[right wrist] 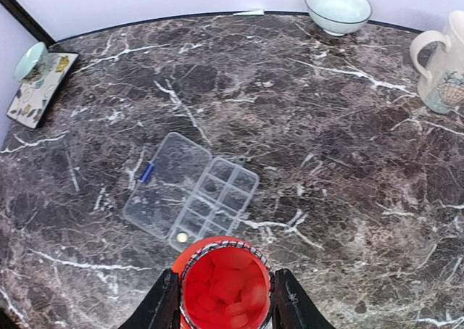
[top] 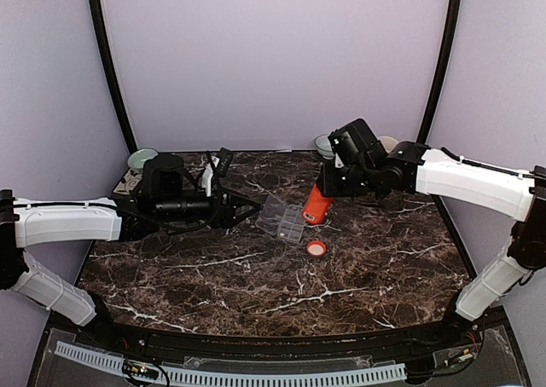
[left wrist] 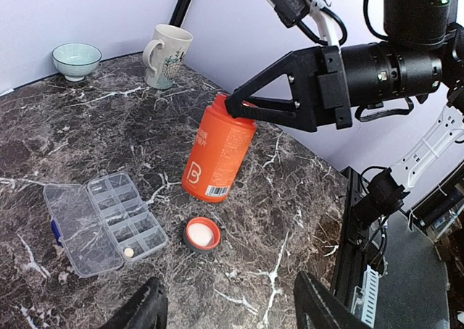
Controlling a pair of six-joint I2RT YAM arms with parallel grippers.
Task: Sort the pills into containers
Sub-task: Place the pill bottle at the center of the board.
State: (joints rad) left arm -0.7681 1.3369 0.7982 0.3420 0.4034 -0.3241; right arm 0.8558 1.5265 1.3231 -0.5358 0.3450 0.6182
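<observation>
Lab test booth (plain lilac walls (top: 273,63), black poles (top: 109,63)) around marble-look table (top: 256,276)

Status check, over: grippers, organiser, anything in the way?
Left gripper open, empty. Right gripper shut on uncapped orange bottle, tilted, pills inside. Organiser lid open, one pill in a corner compartment. Cap loose on table beside organiser.

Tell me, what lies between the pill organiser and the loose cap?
Nothing: bare marble table separates organiser and cap, clearest in the left wrist view.
</observation>
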